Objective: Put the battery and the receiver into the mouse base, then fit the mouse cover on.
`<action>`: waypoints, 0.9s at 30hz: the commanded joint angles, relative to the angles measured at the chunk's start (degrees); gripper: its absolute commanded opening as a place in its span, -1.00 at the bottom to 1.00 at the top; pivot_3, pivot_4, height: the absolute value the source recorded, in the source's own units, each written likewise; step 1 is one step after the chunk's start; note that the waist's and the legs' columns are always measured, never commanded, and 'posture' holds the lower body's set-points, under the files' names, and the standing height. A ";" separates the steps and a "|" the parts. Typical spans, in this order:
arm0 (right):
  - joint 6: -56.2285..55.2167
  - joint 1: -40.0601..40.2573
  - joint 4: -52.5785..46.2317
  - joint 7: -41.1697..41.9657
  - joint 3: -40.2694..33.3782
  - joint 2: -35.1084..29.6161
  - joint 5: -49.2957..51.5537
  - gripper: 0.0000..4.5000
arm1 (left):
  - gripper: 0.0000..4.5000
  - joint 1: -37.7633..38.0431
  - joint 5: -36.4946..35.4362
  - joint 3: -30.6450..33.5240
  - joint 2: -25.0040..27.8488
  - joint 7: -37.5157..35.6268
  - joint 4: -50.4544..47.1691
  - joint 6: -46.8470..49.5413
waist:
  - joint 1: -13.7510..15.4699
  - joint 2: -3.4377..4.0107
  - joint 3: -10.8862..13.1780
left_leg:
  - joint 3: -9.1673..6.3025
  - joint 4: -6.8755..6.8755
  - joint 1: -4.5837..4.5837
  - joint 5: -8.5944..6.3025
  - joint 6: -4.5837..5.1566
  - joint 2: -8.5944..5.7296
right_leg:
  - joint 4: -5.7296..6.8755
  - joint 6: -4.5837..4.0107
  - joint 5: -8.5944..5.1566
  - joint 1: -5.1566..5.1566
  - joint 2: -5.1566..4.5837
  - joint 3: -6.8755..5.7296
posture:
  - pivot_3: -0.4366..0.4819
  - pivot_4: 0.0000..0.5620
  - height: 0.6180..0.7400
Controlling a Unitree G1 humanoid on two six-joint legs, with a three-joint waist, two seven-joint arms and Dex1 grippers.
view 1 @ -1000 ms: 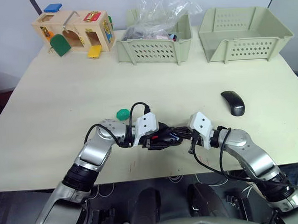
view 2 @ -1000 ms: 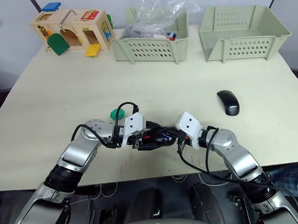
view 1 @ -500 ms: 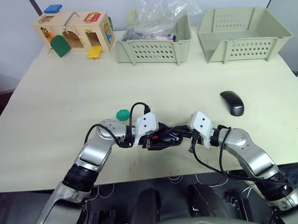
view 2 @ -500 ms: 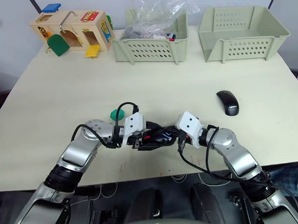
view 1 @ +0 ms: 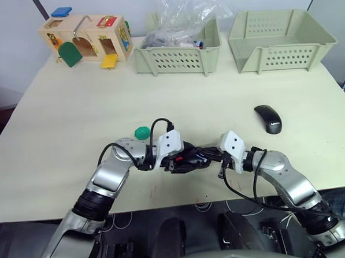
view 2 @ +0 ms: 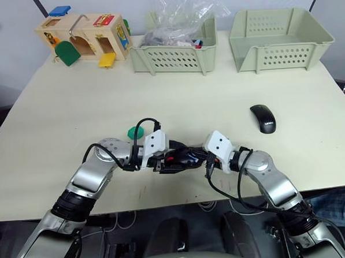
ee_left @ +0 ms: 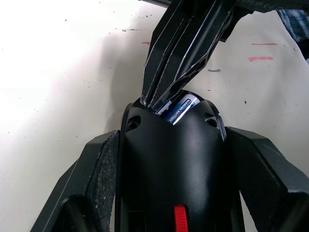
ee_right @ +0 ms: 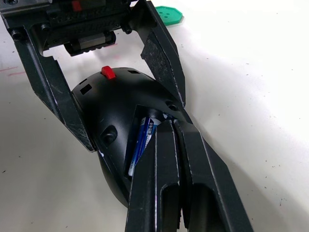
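The black mouse base (view 1: 188, 157) hangs just above the table's front middle, and my left gripper (view 1: 181, 157) holds it by its two sides. A red part (ee_right: 108, 72) shows on it. In its open compartment lies the blue battery (ee_left: 179, 112). My right gripper (ee_right: 164, 124) is shut, its joined tips pushed into that compartment against the battery (ee_right: 144, 137). Whether anything sits between those tips is hidden. The receiver is out of view. The glossy black mouse cover (view 1: 268, 119) lies on the table to the right, apart from both grippers.
A green disc (view 1: 141, 132) lies just behind my left wrist. At the table's back stand a wooden latch box (view 1: 87, 38), a basket (view 1: 180, 58) with a plastic bag in it, and an empty basket (view 1: 281, 42). Red marks (ee_left: 260, 59) dot the tabletop.
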 commanded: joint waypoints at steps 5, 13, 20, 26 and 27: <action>2.96 0.70 5.51 -0.03 2.28 -1.29 -3.51 -0.98 | 0.30 0.58 -0.13 0.43 0.47 -0.05 -1.21 0.43 | -0.01 -0.09 -0.06 | 0.00 -0.01 0.05 0.00 0.00 0.01 | -0.01 0.00 0.00 0.04 0.01 0.00 | -0.05 -0.47 1.00; 6.56 0.94 6.63 1.41 5.06 -2.74 -4.24 -0.98 | 0.30 0.38 -0.19 0.43 0.49 -0.20 -0.90 0.58 | -0.02 -0.21 -0.24 | -0.01 -0.04 0.13 0.00 0.00 0.02 | -0.02 -0.03 -0.02 0.11 0.02 -0.01 | -0.05 -0.47 1.00; 10.84 1.30 8.30 0.66 4.63 -2.98 -3.98 -0.98 | 0.30 0.06 -0.22 0.34 0.29 -0.44 -0.38 0.78 | 0.09 -0.30 -0.58 | -0.02 -0.32 0.77 -0.02 0.00 0.03 | -0.22 -0.16 -0.22 0.69 0.00 0.03 | -0.05 -0.47 1.00; 15.10 1.98 8.45 0.27 4.40 -3.07 -2.99 -0.98 | 0.30 -0.27 -0.11 0.24 0.01 -0.62 0.25 0.46 | 0.33 -0.33 -1.54 | 0.00 -0.48 0.98 -0.02 0.00 0.03 | -0.31 -0.18 -0.24 0.83 -0.01 0.13 | -0.05 -0.47 1.00; 15.21 1.97 8.43 0.22 4.38 -3.07 -2.89 -0.98 | 0.30 -0.27 -0.12 0.25 -0.03 -0.63 0.29 0.44 | 0.39 -0.34 -1.76 | -0.01 -0.53 1.01 -0.02 0.00 0.03 | -0.36 -0.15 -0.26 0.86 -0.02 0.13 | -0.05 -0.47 1.00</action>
